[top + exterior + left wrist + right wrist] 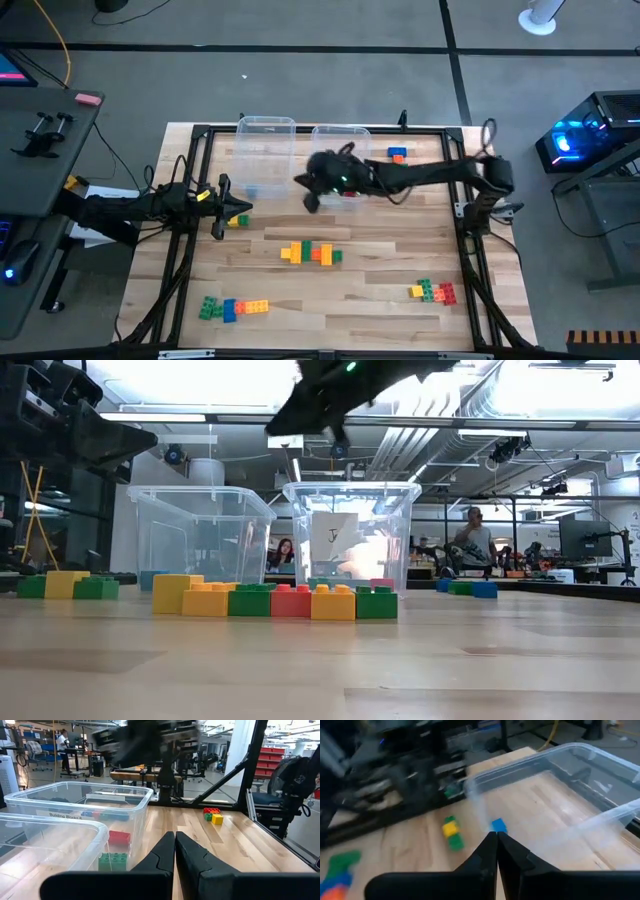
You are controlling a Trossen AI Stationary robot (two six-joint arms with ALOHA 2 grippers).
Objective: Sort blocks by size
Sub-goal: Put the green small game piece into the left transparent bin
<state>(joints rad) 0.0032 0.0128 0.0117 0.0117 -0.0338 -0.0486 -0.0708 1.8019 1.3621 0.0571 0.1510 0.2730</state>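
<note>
1. My right pincer (310,190) hangs closed and empty above the table (380,300), between the two clear bins (266,135).
2. My left pincer (232,207) waits closed and empty at the table's left edge, beside a short row of blocks (237,221).
3. Other block rows lie mid-table (311,253), front left (233,307) and front right (433,291).
4. Red and green blocks (114,851) sit inside a bin.

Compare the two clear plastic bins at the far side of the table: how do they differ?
The left clear plastic bin holds one small blue block; the right clear plastic bin holds red and green blocks. The right gripper hangs between the bins, near the right bin's edge; the left gripper waits nearer the left bin. Both bins are clear, open-topped and upright.
</note>
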